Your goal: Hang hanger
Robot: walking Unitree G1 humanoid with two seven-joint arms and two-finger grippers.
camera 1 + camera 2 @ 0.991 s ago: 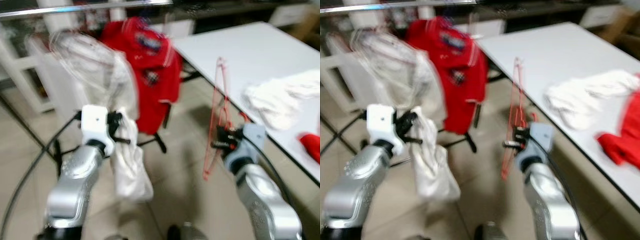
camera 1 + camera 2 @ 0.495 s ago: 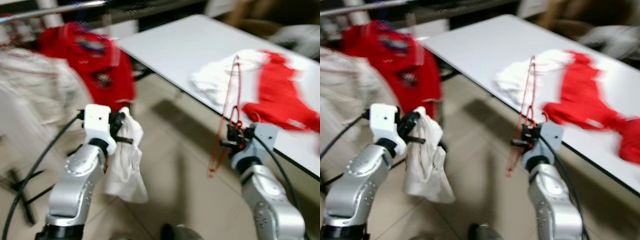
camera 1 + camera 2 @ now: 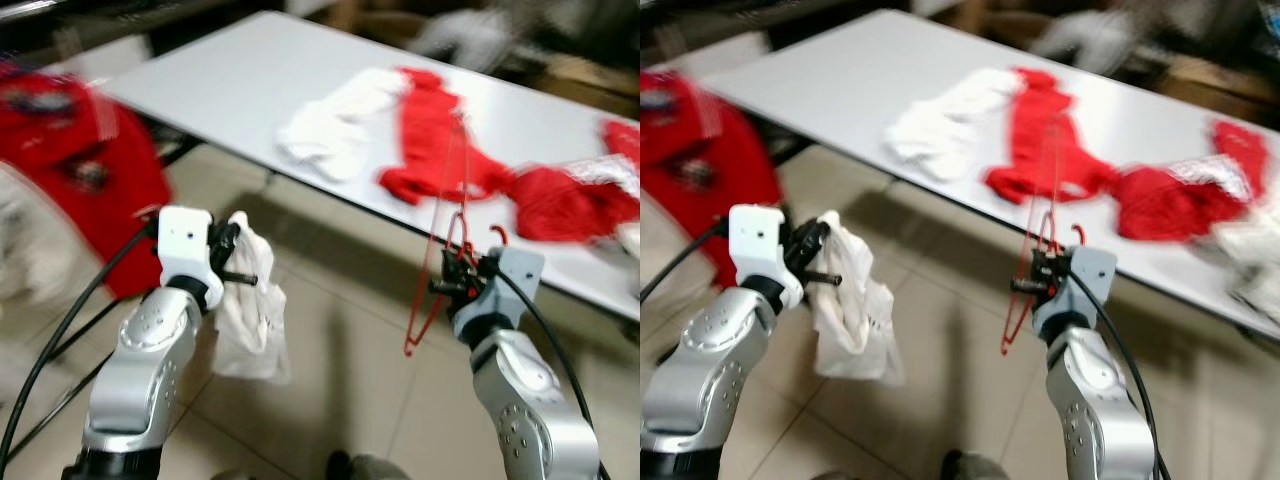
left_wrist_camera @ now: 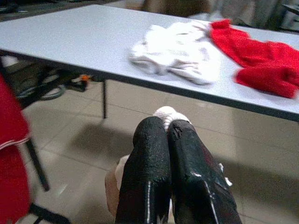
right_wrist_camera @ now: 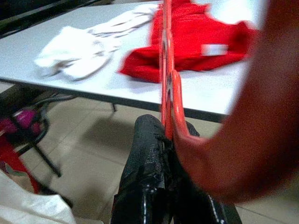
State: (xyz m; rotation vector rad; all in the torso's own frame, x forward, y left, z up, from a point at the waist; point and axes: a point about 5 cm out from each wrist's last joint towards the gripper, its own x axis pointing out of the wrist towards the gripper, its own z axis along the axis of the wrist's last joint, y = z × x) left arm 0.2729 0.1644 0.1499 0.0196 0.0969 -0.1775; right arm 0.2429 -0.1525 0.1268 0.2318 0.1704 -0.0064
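My right gripper point(image 3: 452, 284) is shut on a thin red wire hanger point(image 3: 445, 240), which stands upright in front of the table's edge; the same hanger point(image 5: 167, 70) runs up from the black fingers point(image 5: 149, 154) in the right wrist view. A white garment point(image 3: 250, 315) hangs down over the floor from my left gripper point(image 3: 237, 268), which is shut on it. In the left wrist view the closed fingers point(image 4: 161, 158) pinch white cloth point(image 4: 167, 113).
A long white table point(image 3: 230, 80) runs across ahead, with a white garment point(image 3: 335, 125) and red garments point(image 3: 435, 140) lying on it. A red shirt point(image 3: 75, 175) hangs at the left. Tiled floor point(image 3: 340, 350) lies between my arms and the table.
The whole picture has swung right: the rack with the red shirt slid to the left edge and the table with clothes came to the centre. Both grippers keep their holds.
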